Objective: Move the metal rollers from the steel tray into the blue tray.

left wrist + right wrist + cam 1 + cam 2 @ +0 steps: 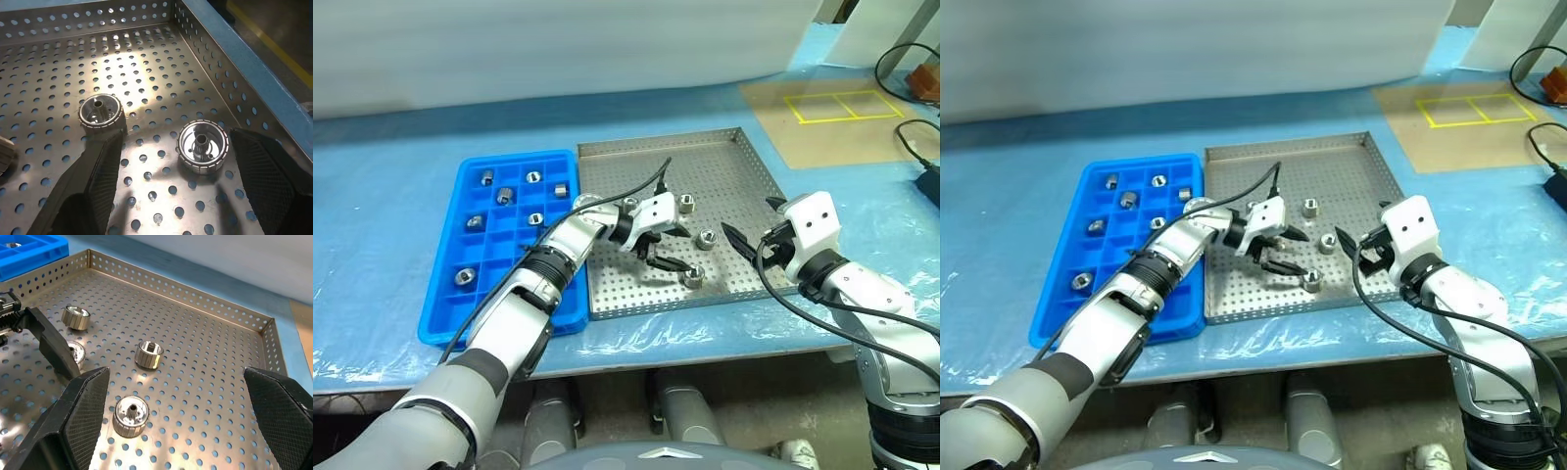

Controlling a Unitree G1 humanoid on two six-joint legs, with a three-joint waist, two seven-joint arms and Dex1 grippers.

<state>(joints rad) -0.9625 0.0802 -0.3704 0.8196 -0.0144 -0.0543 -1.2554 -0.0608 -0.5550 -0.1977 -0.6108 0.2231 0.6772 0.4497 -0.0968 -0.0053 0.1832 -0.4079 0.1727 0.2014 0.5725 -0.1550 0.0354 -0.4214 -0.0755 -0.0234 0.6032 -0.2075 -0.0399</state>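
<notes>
Shiny silver rollers [693, 277] on a grey steel tray [734, 181] dotted with little round holes. Bright blue tray [450, 311] with square pockets. Black fingers [668, 263], white wrists.

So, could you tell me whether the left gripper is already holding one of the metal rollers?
No, the left gripper is open over the steel tray, and the nearest roller sits loose between its fingers.

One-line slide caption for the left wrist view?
Open left gripper poised over two rollers on the steel tray.
</notes>
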